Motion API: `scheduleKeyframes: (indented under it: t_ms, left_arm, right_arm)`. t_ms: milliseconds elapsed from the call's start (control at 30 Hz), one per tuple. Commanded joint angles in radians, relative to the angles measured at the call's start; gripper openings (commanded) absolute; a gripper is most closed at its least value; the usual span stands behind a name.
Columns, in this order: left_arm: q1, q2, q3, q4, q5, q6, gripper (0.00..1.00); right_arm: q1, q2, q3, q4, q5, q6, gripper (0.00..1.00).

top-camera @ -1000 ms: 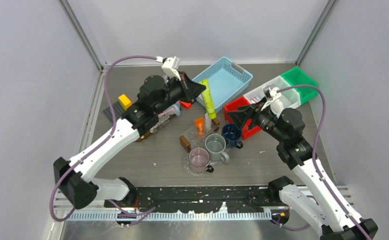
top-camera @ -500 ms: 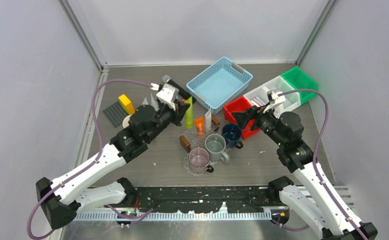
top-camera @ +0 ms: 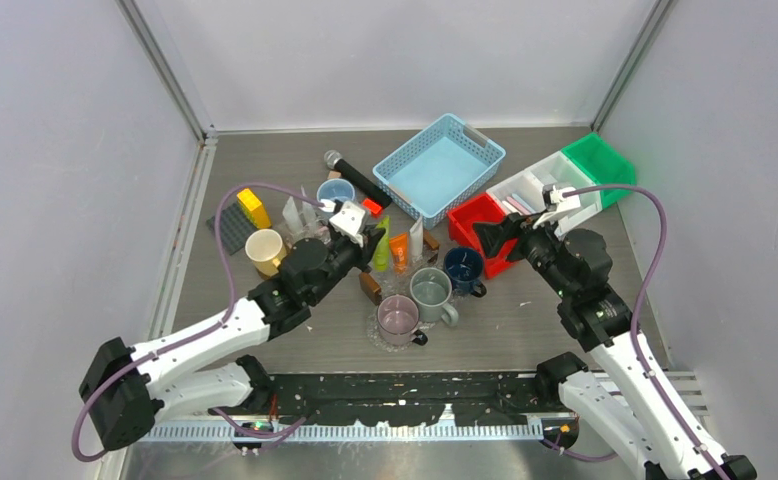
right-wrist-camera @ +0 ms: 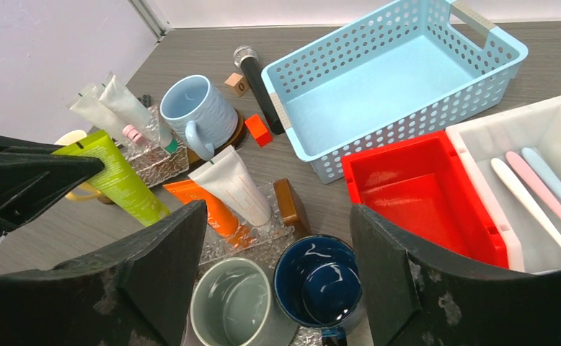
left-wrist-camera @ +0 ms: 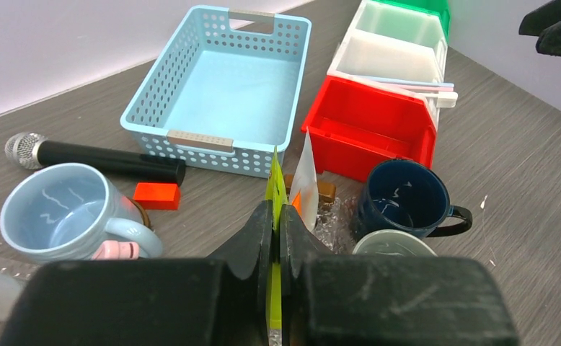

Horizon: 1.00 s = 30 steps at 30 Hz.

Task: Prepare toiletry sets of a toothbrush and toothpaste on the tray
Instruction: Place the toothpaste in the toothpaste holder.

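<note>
Two tubes, orange toothpaste tube (right-wrist-camera: 207,210) and white toothpaste tube (right-wrist-camera: 231,184), are being carried side by side on the clear tray (right-wrist-camera: 259,245). Green toothpaste tube (left-wrist-camera: 275,189) is being pinched at its flat crimped end by the left hand (left-wrist-camera: 276,225), jaws closed tight on it; it is being held tilted just left of the orange one, contact with the tray can't be told. Right hand (top-camera: 487,238) is being held wide, nothing being gripped, over the edge of the red bin (right-wrist-camera: 407,180) near the navy mug (right-wrist-camera: 319,277). Pink, white and blue toothbrushes (right-wrist-camera: 530,204) are being kept in the white bin (right-wrist-camera: 479,137) beside the red one, well apart from the tray. Light blue basket (top-camera: 440,165) and black microphone (top-camera: 355,176) are being left at the far side of the surface (top-camera: 525,310), touched by neither hand
</note>
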Motion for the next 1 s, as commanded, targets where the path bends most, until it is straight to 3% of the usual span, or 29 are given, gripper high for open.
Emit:
scheduleKeyframes:
  t_ms: [0,533,867,967]
  left_arm:
    - [-0.005,0.024,-0.039,0.229,-0.028,-0.033,0.00]
    - [-0.005,0.088,-0.202,0.416,-0.115,-0.069,0.00]
    - [-0.005,0.105,-0.236,0.460,-0.080,-0.100,0.02]
    - [-0.005,0.112,-0.242,0.461,-0.061,-0.100,0.07]
  right_arm:
    - [0.004,-0.016,0.000,0.009,0.043,-0.022,0.79]
    - [0.004,-0.013,-0.004,0.007,0.060,-0.029,0.79]
    - [0.004,-0.004,-0.002,0.009,0.063,-0.031,0.79]
    - [0.004,0.000,-0.004,0.011,0.064,-0.032,0.79]
